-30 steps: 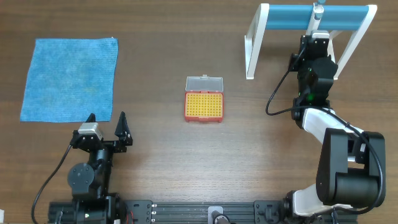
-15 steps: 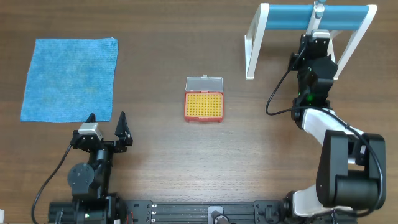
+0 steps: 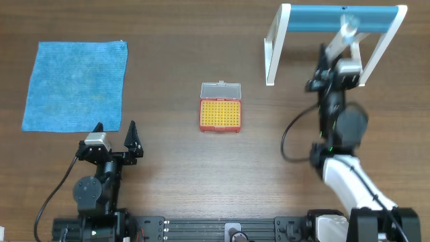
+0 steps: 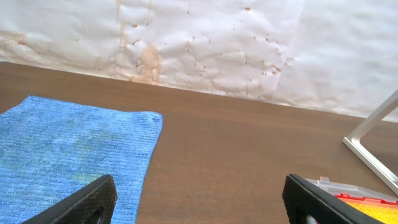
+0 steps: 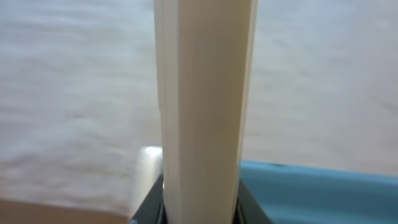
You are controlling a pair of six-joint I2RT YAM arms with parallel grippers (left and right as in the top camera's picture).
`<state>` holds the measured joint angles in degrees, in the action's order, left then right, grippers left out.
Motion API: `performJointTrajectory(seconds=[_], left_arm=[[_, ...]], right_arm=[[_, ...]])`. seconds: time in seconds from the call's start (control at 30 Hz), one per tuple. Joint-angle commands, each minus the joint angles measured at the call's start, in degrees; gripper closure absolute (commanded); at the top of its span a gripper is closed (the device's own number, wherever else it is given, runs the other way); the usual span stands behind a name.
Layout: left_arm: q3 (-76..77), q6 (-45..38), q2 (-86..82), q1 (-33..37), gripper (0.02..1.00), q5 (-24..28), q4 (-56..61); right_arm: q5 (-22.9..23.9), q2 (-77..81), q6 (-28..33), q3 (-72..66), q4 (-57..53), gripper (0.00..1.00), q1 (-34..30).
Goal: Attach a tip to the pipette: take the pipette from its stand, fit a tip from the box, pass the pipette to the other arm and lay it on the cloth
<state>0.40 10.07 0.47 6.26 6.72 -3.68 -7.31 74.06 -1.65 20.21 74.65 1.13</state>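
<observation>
The right gripper [image 3: 338,66] is clenching the pipette [image 3: 347,30] around its stiff, light-looking, probably slippery body; the left gripper [image 3: 115,130] is sitting with jaws released.

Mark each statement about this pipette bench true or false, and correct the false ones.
1. The white plastic pipette sits between the fingers of the right gripper. True.
2. The clear hinged lid of the orange plastic tip box is closed. False: it is folded back, leaving the yellow tips exposed.
3. The fingers of the left gripper are clamped on a tip. False: they are open and hold nothing.
4. The tip box lies between the blue woven cloth and the white-framed stand with its blue bar. True.
</observation>
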Motion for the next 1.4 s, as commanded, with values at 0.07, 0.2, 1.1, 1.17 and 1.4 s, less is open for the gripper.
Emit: performJointTrajectory(seconds=[0.07,0.2,1.1,1.17,1.4], left_arm=[[-0.1,-1.0,-0.3,-0.2,0.154,1.2,-0.4],[-0.1,-1.0,-0.3,-0.2,0.154,1.3,-0.4],[-0.1,-1.0,-0.3,-0.2,0.154,1.3,-0.4],[-0.1,-1.0,-0.3,-0.2,0.154,1.2,-0.4],[-0.1,-1.0,-0.3,-0.2,0.154,1.2,-0.4]], right_arm=[[-8.2,-1.1,-1.3,-10.7,5.1,0.921,10.8],[-8.0,-1.1,-1.3,-12.5,7.1,0.925,19.8],[6.7,26.9,-3.9,4.0,9.1,0.919,36.2],[6.7,28.7,-3.9,4.4,9.2,0.923,36.2],[6.8,29.5,-3.9,4.6,8.9,0.921,36.1]])
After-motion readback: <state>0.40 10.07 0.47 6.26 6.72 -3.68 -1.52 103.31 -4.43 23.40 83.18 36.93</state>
